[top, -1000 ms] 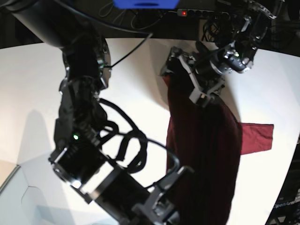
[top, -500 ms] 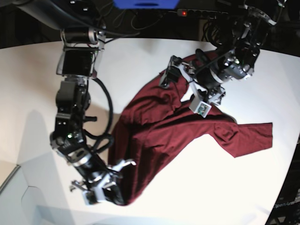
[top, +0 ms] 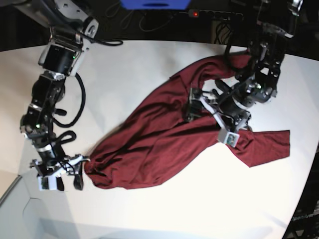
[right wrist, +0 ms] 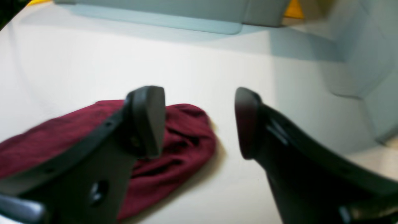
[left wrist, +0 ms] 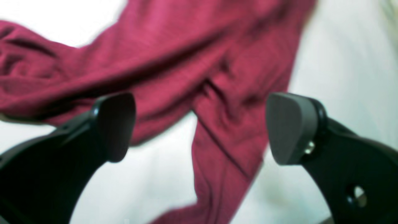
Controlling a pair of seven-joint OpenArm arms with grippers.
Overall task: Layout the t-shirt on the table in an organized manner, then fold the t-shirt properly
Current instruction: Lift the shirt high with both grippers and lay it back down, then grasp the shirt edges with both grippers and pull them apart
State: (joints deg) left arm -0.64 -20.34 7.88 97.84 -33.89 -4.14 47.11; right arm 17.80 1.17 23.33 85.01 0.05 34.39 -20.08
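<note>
Pale lettering reading "OpenArm" stands on the dark surface (top: pixel 305 211) just beside the table (top: pixel 269 194); its end is unclear.

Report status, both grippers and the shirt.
Left gripper open above the t-shirt. Right gripper open, holding nothing. T-shirt rumpled on the table, unfolded. No obstacle seen on the cloth.

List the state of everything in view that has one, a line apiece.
Long-sleeved maroon shirt: spread out crookedly, creased, unfolded
Left end effector: open, above the shirt, holding nothing
Right end effector: open, holding nothing
White table: bearing the shirt
</note>
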